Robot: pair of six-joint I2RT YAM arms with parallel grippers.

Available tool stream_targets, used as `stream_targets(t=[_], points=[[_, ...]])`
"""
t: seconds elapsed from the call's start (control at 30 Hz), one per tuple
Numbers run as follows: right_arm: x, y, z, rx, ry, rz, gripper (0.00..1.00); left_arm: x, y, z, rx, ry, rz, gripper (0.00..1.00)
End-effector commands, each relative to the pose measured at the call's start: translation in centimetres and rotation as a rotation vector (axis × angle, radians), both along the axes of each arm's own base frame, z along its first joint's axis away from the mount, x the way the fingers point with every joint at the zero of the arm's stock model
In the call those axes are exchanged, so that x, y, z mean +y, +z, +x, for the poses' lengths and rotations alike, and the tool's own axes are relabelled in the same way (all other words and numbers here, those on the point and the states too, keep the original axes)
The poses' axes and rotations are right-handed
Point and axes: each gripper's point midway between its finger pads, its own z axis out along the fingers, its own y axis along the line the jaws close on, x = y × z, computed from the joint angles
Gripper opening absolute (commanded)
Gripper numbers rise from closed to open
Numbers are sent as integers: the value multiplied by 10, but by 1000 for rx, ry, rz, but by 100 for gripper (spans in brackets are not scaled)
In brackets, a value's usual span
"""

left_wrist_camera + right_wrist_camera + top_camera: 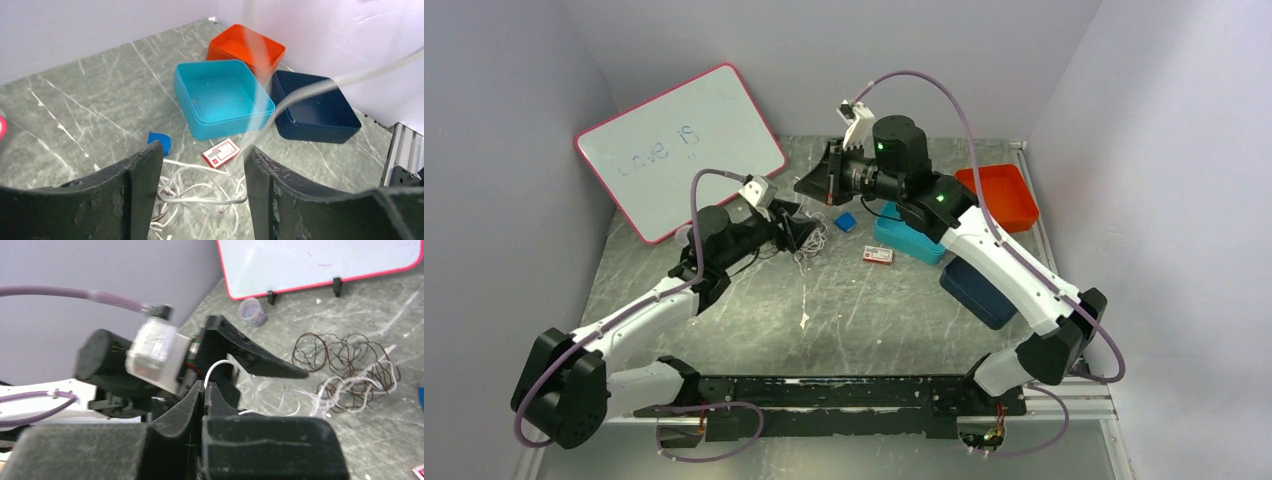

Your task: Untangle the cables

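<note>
The cables (pixel 811 240) lie as a small tangle of white and dark brown loops on the table in front of the whiteboard; the brown loops (pixel 345 352) show best in the right wrist view. My left gripper (pixel 204 150) is open, high over the white loops (pixel 200 197), and one grey-white strand spans from finger to finger. My left gripper (pixel 796 228) sits at the tangle's left edge. My right gripper (pixel 205 385) is shut on a white cable (pixel 214 371), raised above the table just behind the tangle. That slack strand (pixel 320 87) rises blurred past the left gripper's right finger.
A red-framed whiteboard (pixel 679 145) leans at the back left, with a small cup (pixel 252 311) at its foot. To the right stand an orange tray (pixel 999 195), a cyan box (pixel 909 240) and a dark blue box (pixel 979 290). A small blue block (pixel 845 222) and a red-white card (pixel 878 255) lie beside the tangle.
</note>
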Motion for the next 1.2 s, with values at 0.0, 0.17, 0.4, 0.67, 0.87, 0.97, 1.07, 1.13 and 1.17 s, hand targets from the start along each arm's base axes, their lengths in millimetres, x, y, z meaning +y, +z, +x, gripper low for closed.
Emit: stream_targets(t=[0.0, 0.17, 0.4, 0.67, 0.87, 0.97, 1.07, 1.13, 1.17], points=[[0, 34, -15, -42, 44, 98, 0, -13, -5, -8, 12, -72, -58, 63], [-1, 58, -25, -85, 79, 155, 0, -16, -26, -8, 67, -80, -54, 59], [-7, 90, -36, -142, 102, 226, 0, -19, -58, -9, 137, -79, -36, 54], [-19, 127, -48, -210, 103, 293, 0, -18, -87, -11, 198, -67, -27, 55], [-29, 161, -54, -287, 90, 331, 0, -19, -109, -14, 240, -67, -9, 56], [-35, 177, -53, -329, 72, 330, 0, -20, -121, -17, 267, -66, -5, 55], [-39, 188, -52, -359, 54, 330, 0, -20, -131, -19, 288, -66, -1, 55], [-41, 194, -53, -376, 48, 333, 0, -21, -138, -20, 303, -64, 6, 55], [-43, 197, -53, -387, 43, 333, 0, -20, -142, -21, 310, -63, 10, 55]])
